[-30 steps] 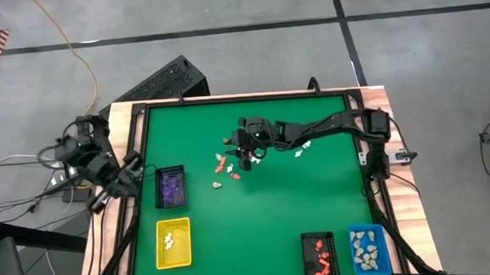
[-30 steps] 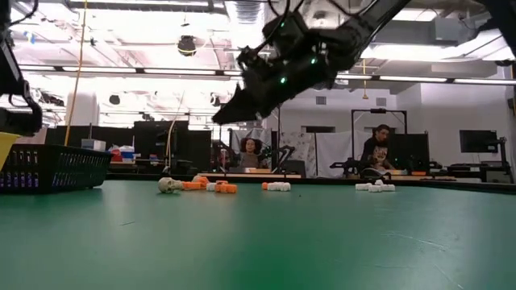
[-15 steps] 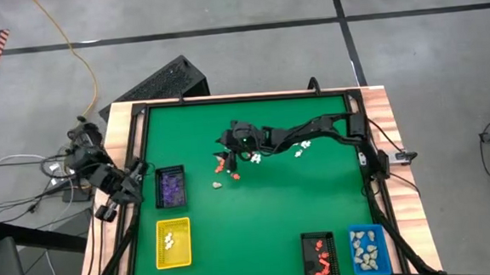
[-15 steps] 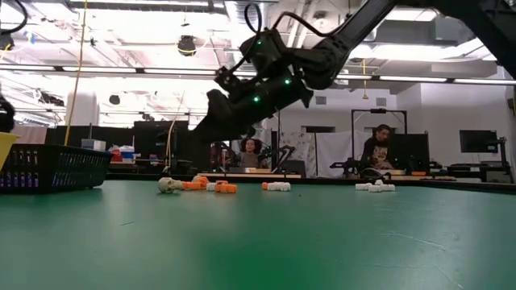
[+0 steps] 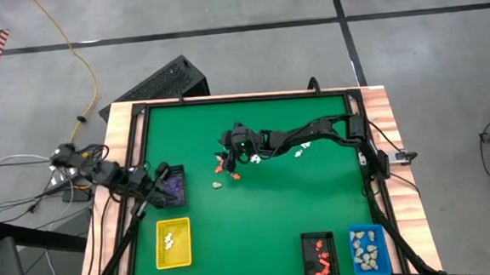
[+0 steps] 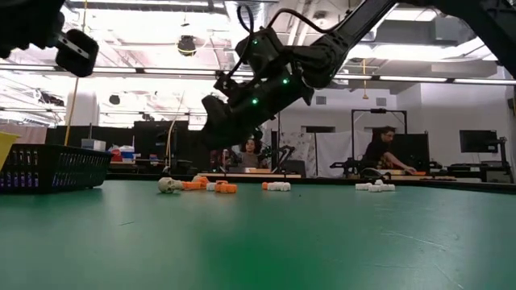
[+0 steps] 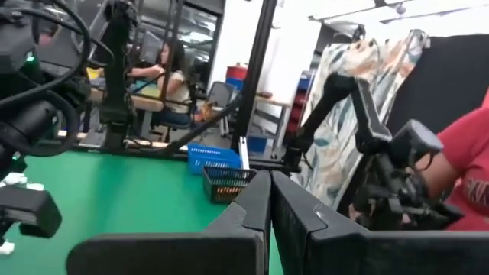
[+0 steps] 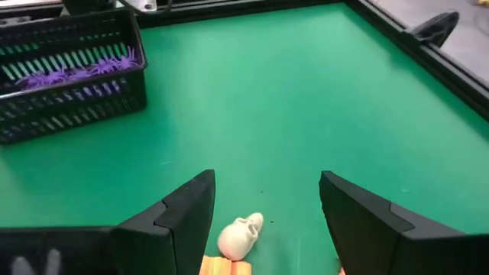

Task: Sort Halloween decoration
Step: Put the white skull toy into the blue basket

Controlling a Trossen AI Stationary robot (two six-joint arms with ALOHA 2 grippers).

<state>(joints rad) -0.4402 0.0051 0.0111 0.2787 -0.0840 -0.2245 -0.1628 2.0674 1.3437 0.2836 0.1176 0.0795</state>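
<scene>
Tiny figurines lie on the green mat: orange ones, a cream skull and white ones near the middle. My right gripper hovers open above the orange ones. In the right wrist view its fingers stand either side of the skull, clear of it, with an orange piece beside it. In the low view the right gripper hangs well above the figurines. My left gripper is shut and empty, above the black tray of purple pieces.
A yellow tray with white pieces stands near left. A black tray with orange pieces and a blue tray with cream pieces stand near right. More white figurines lie under the right arm. People sit in the room beyond.
My right gripper has gone toward the table's left edge and come lower over the orange figurines. My left arm has swung in from outside the table's left edge to the black tray of purple pieces. The figurines have not moved.
</scene>
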